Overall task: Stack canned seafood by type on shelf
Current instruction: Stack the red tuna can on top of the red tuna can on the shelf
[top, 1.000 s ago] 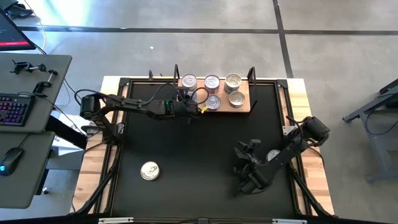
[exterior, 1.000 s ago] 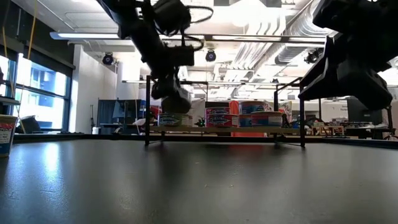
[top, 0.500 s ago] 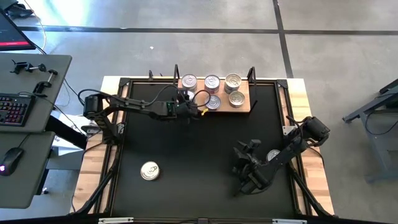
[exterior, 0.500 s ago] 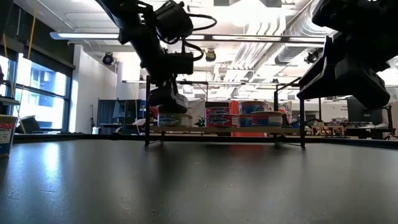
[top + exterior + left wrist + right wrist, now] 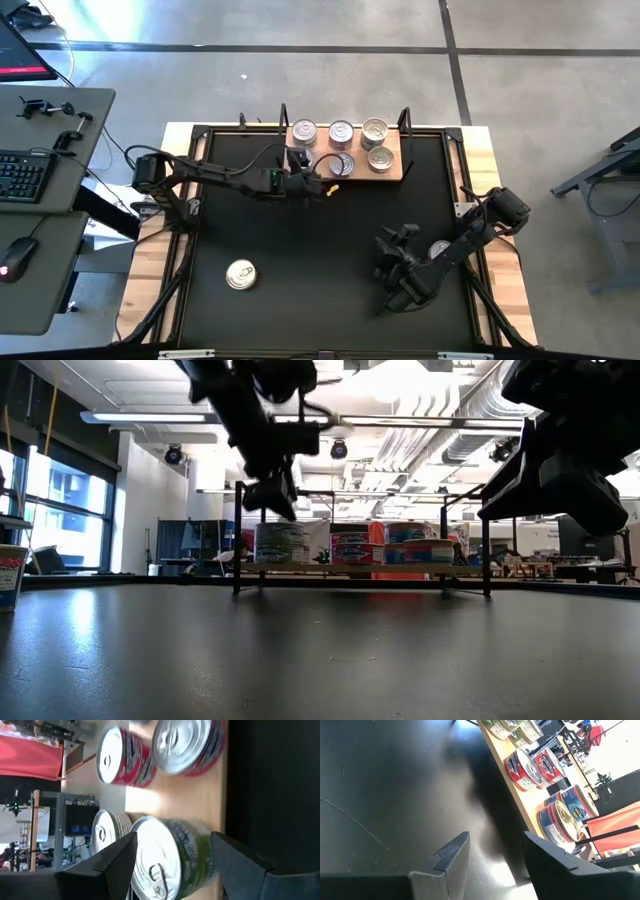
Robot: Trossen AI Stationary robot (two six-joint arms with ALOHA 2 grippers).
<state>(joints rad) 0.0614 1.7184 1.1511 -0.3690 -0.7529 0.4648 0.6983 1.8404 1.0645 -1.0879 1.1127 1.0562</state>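
left gripper [image 5: 312, 186] sits spread wide just in front of the green tin [image 5: 170, 857] on the shelf [image 5: 392, 170], not pinching anything; right gripper [image 5: 398, 270] hangs parted, empty

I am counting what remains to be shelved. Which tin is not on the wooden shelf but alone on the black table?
The tin on the table's front-left part, lid up, far from the shelf. The other tins in clear view sit on the shelf.
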